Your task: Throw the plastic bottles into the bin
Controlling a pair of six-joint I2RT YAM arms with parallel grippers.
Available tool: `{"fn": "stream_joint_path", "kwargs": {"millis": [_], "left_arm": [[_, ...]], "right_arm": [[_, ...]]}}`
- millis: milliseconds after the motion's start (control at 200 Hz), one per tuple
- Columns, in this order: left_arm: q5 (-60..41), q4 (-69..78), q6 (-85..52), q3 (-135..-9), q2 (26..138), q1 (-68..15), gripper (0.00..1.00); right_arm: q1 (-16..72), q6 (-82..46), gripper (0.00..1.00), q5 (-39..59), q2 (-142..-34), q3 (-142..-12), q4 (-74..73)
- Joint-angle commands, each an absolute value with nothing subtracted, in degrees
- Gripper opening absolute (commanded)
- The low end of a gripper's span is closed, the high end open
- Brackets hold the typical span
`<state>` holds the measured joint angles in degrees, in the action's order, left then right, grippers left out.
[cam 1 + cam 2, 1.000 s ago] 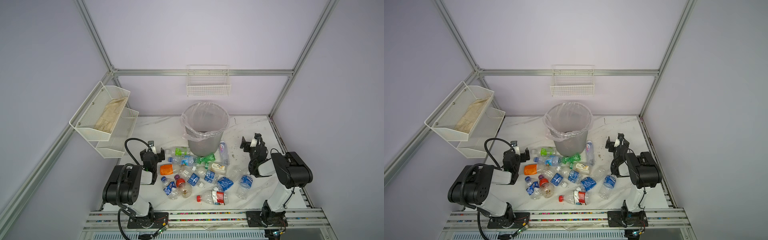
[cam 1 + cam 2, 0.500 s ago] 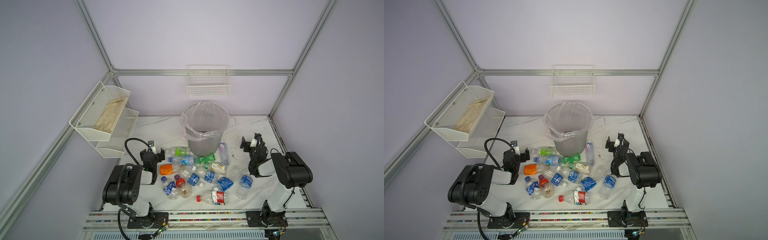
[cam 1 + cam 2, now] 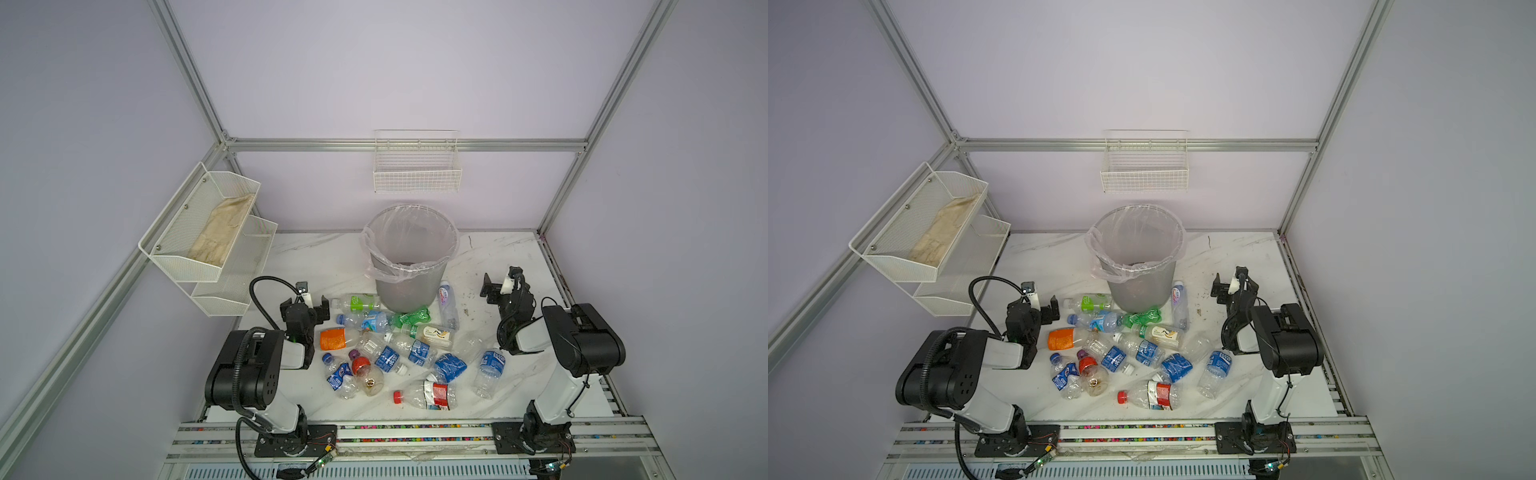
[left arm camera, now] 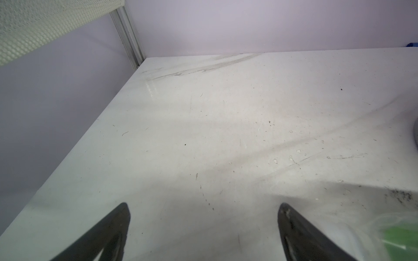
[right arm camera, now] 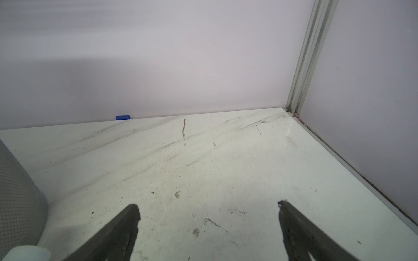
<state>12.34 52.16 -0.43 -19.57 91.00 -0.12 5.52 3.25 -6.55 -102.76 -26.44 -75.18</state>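
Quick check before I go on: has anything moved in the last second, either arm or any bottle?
Nothing has visibly changed. The left gripper and right gripper stay open and empty above the table, and the bottles lie as they did in front of the bin.

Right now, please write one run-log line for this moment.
left gripper: open, empty | right gripper: open, empty | plastic bottles: lying on table in front of bin | bin: upright
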Motion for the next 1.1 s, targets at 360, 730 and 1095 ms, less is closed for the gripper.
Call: {"fn": "stream_joint_path", "kwargs": {"millis": [360, 730, 1095], "left_arm": [[12.0, 54.5, -0.8, -21.6, 90.1, -0.1, 1.00], [12.0, 54.5, -1.0, -21.7, 90.1, -0.2, 1.00], [12.4, 52.1, -1.6, -22.4, 89.4, 0.0, 1.00]], "right_arm": [[5.3, 3.8, 0.98, -6.3, -102.1, -26.8, -76.3], [5.3, 3.8, 0.97, -6.3, -102.1, -26.8, -76.3], [5.3, 3.9, 0.97, -6.3, -102.0, -26.8, -76.3]]}}
